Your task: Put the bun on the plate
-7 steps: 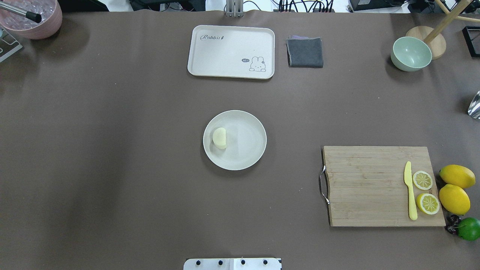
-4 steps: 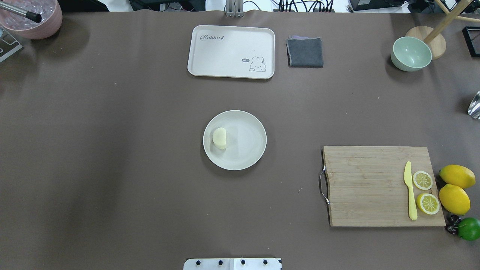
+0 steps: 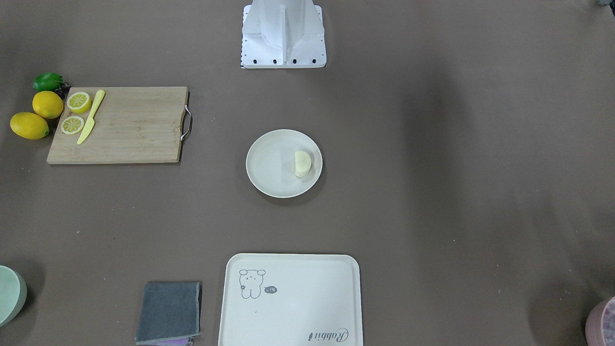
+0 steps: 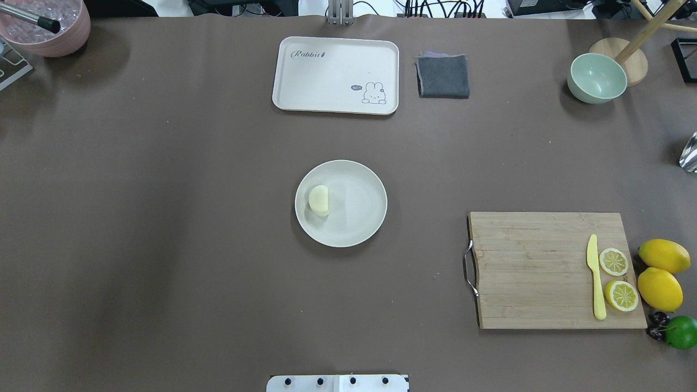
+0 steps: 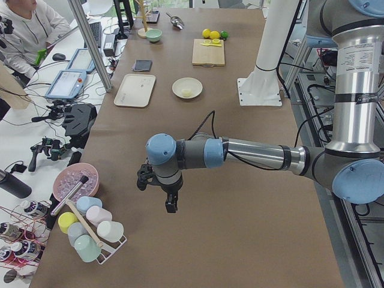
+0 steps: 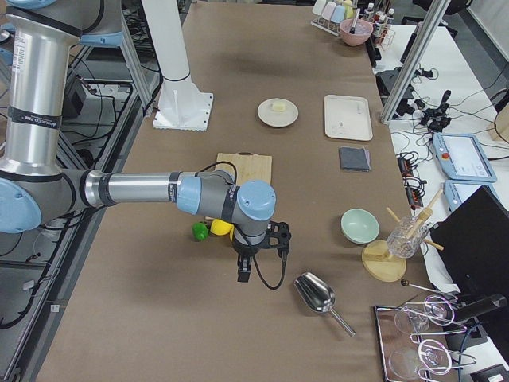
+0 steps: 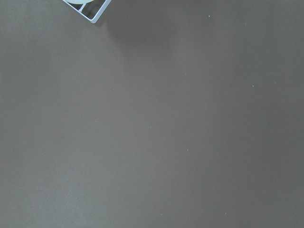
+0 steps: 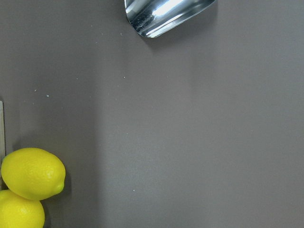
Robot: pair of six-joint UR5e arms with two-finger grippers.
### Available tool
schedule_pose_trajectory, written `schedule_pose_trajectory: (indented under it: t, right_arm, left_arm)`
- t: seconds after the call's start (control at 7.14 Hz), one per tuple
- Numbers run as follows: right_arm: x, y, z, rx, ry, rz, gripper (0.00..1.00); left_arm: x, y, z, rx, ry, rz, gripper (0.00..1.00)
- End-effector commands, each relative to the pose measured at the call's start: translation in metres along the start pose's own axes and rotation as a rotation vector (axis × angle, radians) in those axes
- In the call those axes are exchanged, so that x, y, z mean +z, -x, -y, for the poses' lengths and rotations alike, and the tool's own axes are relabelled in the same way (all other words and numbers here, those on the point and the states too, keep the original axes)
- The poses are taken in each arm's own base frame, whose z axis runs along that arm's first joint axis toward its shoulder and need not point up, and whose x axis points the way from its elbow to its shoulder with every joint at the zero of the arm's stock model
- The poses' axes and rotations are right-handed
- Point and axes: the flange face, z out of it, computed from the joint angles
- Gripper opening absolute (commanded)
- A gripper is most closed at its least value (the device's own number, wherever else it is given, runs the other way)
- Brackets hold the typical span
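Note:
The pale cream bun (image 4: 319, 200) lies on the left part of the round off-white plate (image 4: 356, 220) at the table's middle, flat side toward the plate's centre; from across the table the bun (image 3: 302, 163) sits on the plate's (image 3: 269, 168) right part. Nothing touches it. My left gripper (image 5: 171, 205) hangs over bare table far off at the table's left end, and my right gripper (image 6: 243, 274) hangs near the lemons at the right end. Both show only in the side views, so I cannot tell whether they are open or shut.
A rabbit-print tray (image 4: 335, 75), a grey cloth (image 4: 443, 76) and a green bowl (image 4: 596, 78) stand along the far edge. A cutting board (image 4: 544, 270) with a yellow knife and lemon slices, whole lemons (image 4: 660, 288) and a lime sit right. A metal scoop (image 8: 161, 14) lies nearby.

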Motion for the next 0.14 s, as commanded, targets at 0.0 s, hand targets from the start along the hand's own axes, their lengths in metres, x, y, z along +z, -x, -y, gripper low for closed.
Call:
schedule_pose_trajectory:
  t: [0.0]
  right_arm:
    - [-0.0006,0.0005,0.0001,-0.001,-0.001,0.000,1.00]
  left_arm:
    - [0.0022,0.0021,-0.0001,-0.004,0.004,-0.001,0.98]
